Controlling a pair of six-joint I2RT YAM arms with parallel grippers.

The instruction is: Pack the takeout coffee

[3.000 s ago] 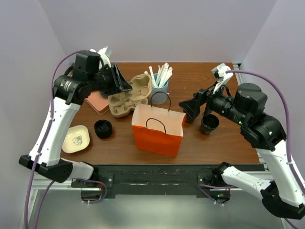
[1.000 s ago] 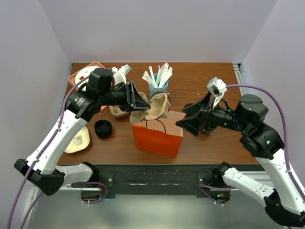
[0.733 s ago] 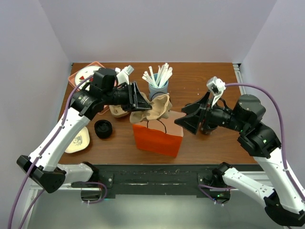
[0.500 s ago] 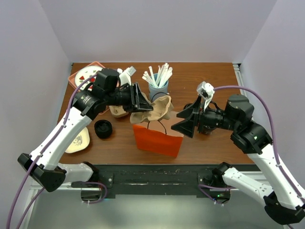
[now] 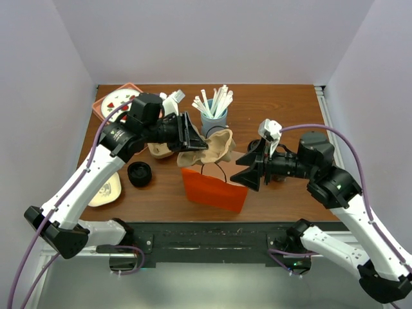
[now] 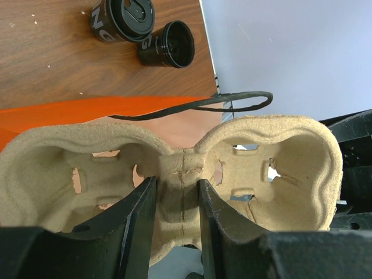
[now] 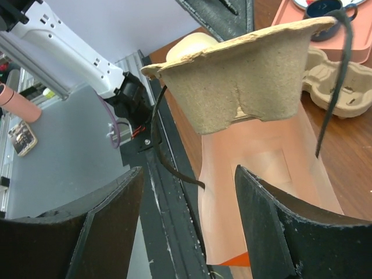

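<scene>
Overhead, a pulp cup carrier (image 5: 209,148) hangs tilted just above the open mouth of an orange paper bag (image 5: 212,192), which stands at the front middle of the wooden table (image 5: 283,106). The left gripper (image 5: 190,138) pinches the carrier by the ridge between its two cup wells, a grip shown plainly in the left wrist view, where both black fingers press on the central fold. In that view one of the bag's black loop handles (image 6: 232,102) curves just past the carrier's far rim. The right gripper (image 5: 248,170) sits at the bag's right edge with its jaws spread wide and nothing between them; whether it touches the paper cannot be told. From the right wrist, the carrier's underside hovers over the bag's pale interior. Two black coffee cups (image 6: 145,29), one lidded and one uncovered, stand together on the table behind the bag. Farther back is a blue cup of white straws (image 5: 214,111), with a second pulp carrier (image 5: 158,150), a pink tray (image 5: 119,100), a black lid (image 5: 139,174) and a cream dish (image 5: 106,188) to the left.
</scene>
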